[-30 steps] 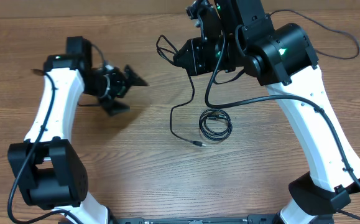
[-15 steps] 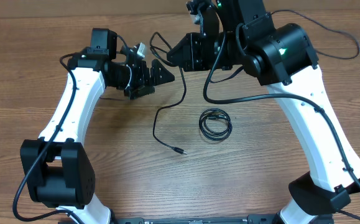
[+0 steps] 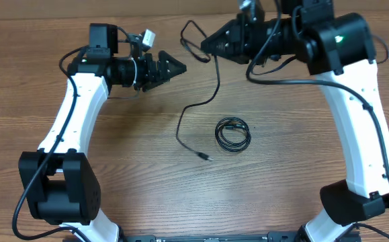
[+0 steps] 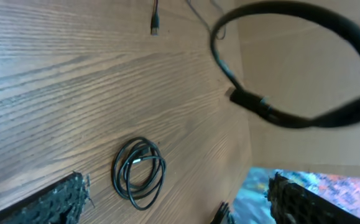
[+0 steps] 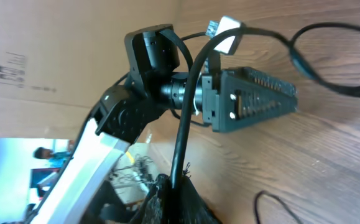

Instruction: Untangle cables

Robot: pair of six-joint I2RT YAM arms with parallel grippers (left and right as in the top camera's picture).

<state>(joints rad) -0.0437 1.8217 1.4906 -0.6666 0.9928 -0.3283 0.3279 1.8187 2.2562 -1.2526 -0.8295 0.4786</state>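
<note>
My right gripper point(image 3: 211, 42) is shut on a loose black cable point(image 3: 215, 81) and holds it up at the back of the table. The cable trails down to its plug end point(image 3: 207, 158), which hangs above the wood. In the right wrist view the fingers point(image 5: 176, 190) pinch this cable point(image 5: 186, 124). My left gripper point(image 3: 173, 66) is open and empty, pointing at the right gripper just to the left of the held cable. A second cable, a small coiled bundle point(image 3: 233, 134), lies on the table. The left wrist view shows the coil point(image 4: 139, 171) between my open fingers point(image 4: 175, 190) and the held cable's loop point(image 4: 291, 118) above.
The wooden table point(image 3: 113, 175) carries only the two cables. The thicker wires of the right arm point(image 3: 301, 82) hang near the held cable. A cardboard wall point(image 5: 55, 56) stands behind the table.
The left gripper has swung from the left side up and right towards the right gripper. The right gripper has moved right with the cable, carrying the plug end a little to the right.
</note>
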